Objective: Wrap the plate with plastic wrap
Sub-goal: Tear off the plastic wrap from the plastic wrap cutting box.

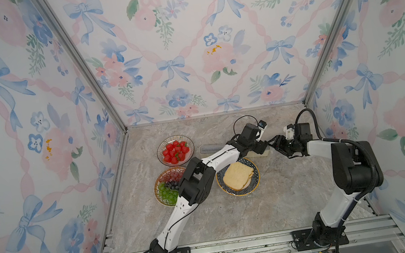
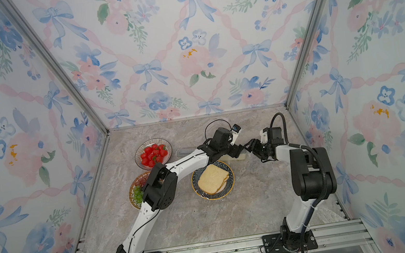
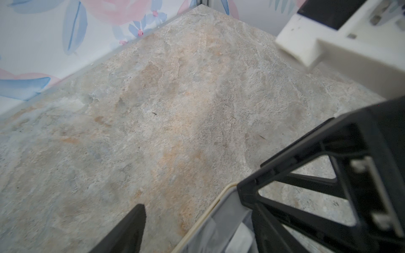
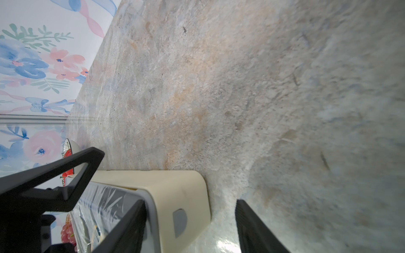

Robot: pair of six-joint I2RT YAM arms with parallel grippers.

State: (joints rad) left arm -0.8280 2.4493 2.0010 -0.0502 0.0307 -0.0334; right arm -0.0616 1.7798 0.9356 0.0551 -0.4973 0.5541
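Plate: the plate is sitting near the middle of the table, and bread is lying on it.
Box: a long box is lying on the table just behind the plate, cream on its side and grey-blue on top.
Plastic wrap: the plastic wrap is lying shiny and crinkly along the top of the box.
Right gripper: my right gripper is hanging over one end of the box, jaws apart. One finger is hanging over the box top. The other finger is hanging past the end, over the table, not touching the box.
Left gripper: I am reaching my left gripper past the plate to that same end, jaws apart too. I am seeing one finger standing off the box edge, with table showing between.
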